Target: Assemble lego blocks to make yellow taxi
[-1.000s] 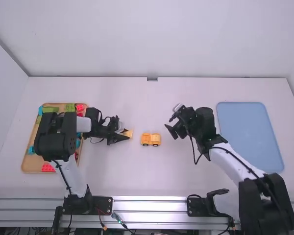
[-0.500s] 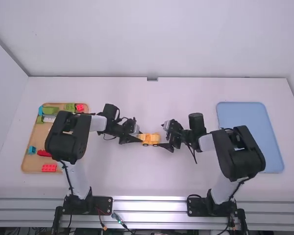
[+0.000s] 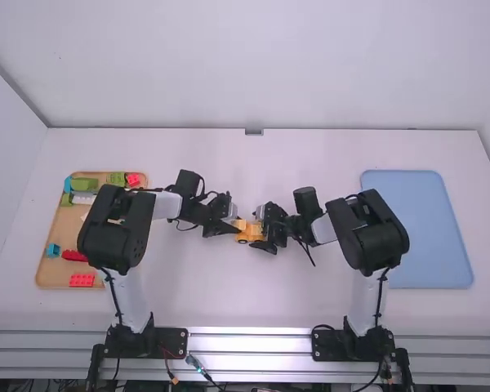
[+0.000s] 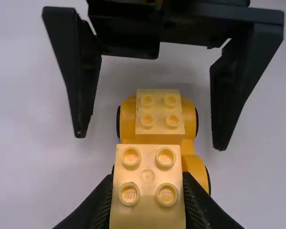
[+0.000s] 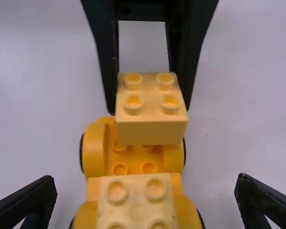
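Observation:
At the centre in the high view, my left gripper [image 3: 234,227] holds a yellow block [image 3: 241,224] over one end of an orange-yellow wheeled base [image 3: 251,237]. My right gripper [image 3: 266,233] stands at the base's other end. In the left wrist view, my left gripper [image 4: 148,187] is shut on the yellow block [image 4: 148,183], its studs up. A second yellow block [image 4: 159,112] sits on the base, between the parted fingers of my right gripper. The right wrist view has my right gripper [image 5: 145,183] open, a finger either side of the base [image 5: 94,150], touching neither.
A wooden tray [image 3: 45,265] with red, green and blue blocks stands at the left, partly under the left arm. A blue tray [image 3: 416,224] lies on the right behind the right arm. White walls border the table's far and left sides.
From a short way off, my left gripper has moved right with the yellow block, up to the base. My right gripper has travelled left and now straddles the base's right end.

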